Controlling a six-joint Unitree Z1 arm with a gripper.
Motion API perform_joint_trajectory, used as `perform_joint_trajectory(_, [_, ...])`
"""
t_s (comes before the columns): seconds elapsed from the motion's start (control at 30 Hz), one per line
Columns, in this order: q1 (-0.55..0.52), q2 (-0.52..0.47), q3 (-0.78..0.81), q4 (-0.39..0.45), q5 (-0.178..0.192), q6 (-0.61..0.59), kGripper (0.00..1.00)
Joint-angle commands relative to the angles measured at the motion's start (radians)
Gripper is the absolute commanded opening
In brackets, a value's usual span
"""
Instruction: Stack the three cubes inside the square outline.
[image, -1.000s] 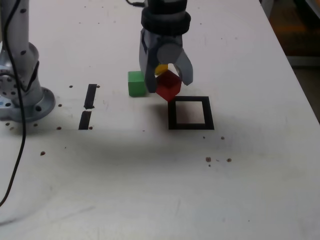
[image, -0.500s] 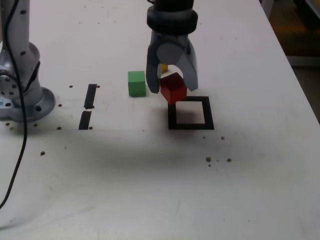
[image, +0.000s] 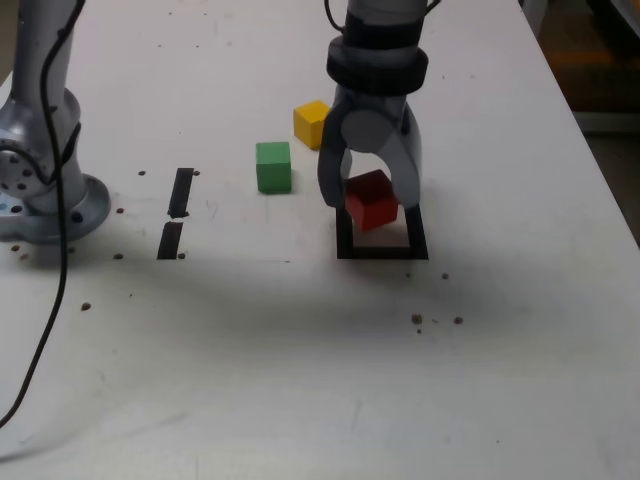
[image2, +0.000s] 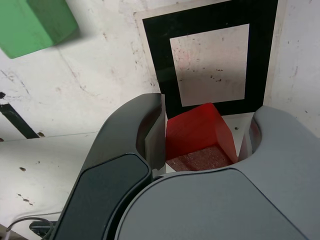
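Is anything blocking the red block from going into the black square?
Nothing visible is. The gripper holds the red cube just above the square outline, whose white centre is bare. The green cube and yellow cube sit apart on the table, off to the exterior view's left.

square outline (image: 381, 247) bare inside, green cube (image: 272, 166) and yellow cube (image: 311, 123) well apart

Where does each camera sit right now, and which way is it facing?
Exterior view: off the arm, raised over the white table, looking down across it; shows the arm's base and the gripper holding the red cube.
Wrist view: on the wrist, looking down past the gripper's fingers onto the square outline.
Shared: red cube, square outline, green cube, gripper.
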Motion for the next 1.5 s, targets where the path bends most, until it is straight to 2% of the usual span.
perform_joint_trajectory(0.0, [-0.002,0.004,0.009,-0.009,-0.003,0.006,0.25])
perform_joint_trajectory(0.3, [-0.001,0.026,0.044,-0.068,-0.010,0.040,0.27])
perform_joint_trajectory(0.63, [0.018,0.031,0.067,-0.119,0.031,0.052,0.29])
perform_joint_trajectory(0.83, [0.023,0.028,0.076,-0.135,0.040,0.053,0.32])
perform_joint_trajectory(1.0, [0.023,0.027,0.079,-0.143,0.041,0.053,0.37])
perform_joint_trajectory(1.47, [0.032,0.017,0.107,-0.152,0.053,0.053,0.60])
